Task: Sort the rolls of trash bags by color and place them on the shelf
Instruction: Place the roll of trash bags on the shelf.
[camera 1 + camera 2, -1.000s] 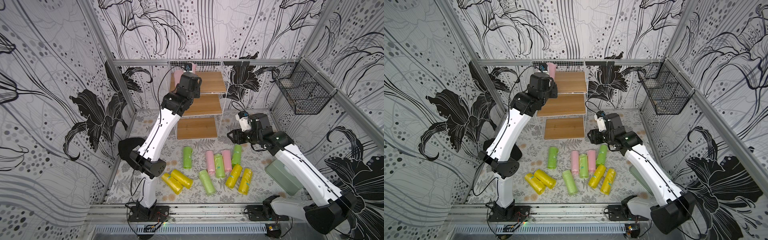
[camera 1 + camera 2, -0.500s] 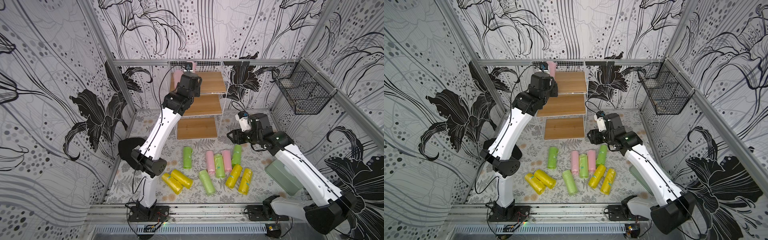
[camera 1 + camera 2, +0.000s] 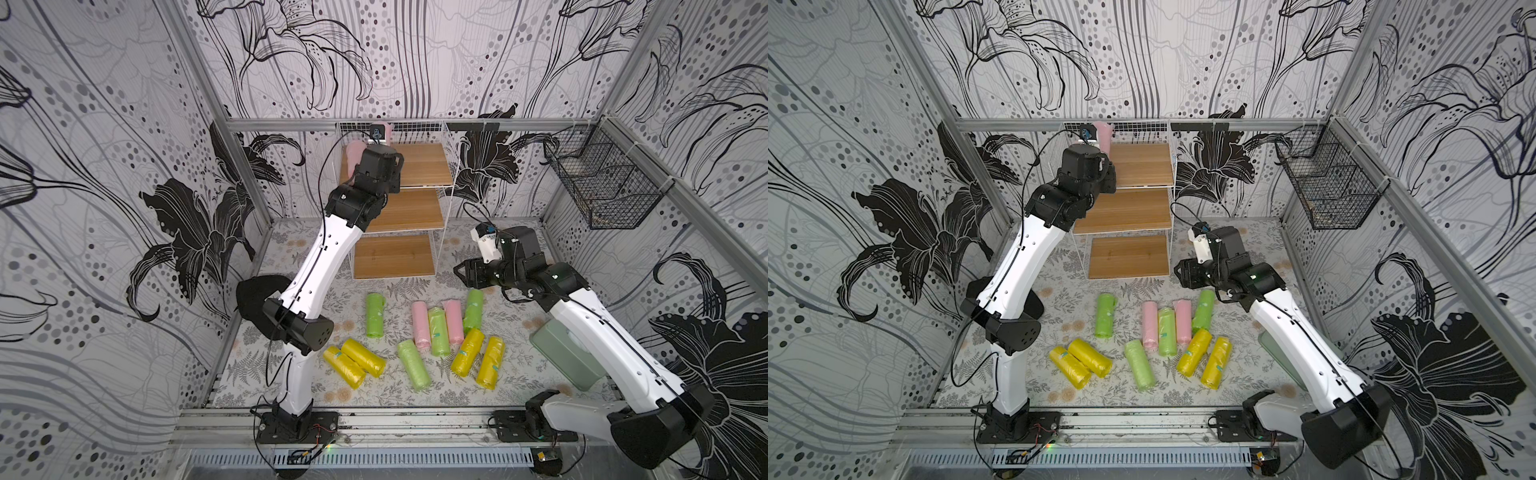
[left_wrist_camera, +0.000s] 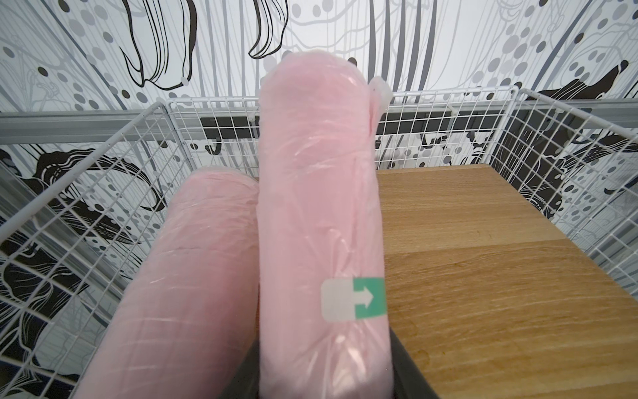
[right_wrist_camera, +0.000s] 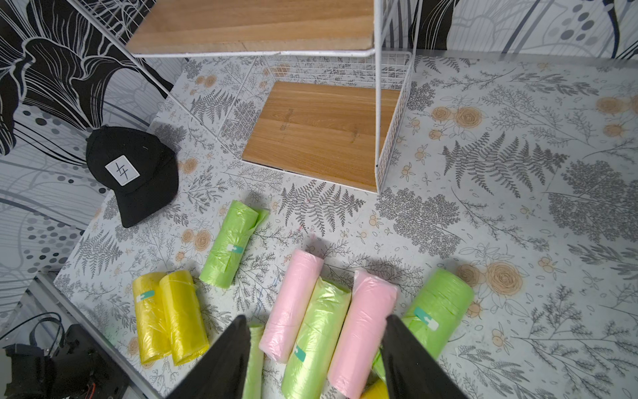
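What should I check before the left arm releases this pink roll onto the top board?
1. Held pink roll gripped between left fingers: ok.
2. Roll over the top board: ok.
3. Neighbouring pink roll matches colour: ok.
4. Held roll lying level: not ok, its far end is raised.
5. Held roll touching the board: cannot tell.
6. Right fingers open, clear of the shelf: ok.

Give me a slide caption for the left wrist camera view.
Left gripper holds a teal-stickered pink plastic roll beside a second pink roll lying on the white wire shelf's top wooden board.
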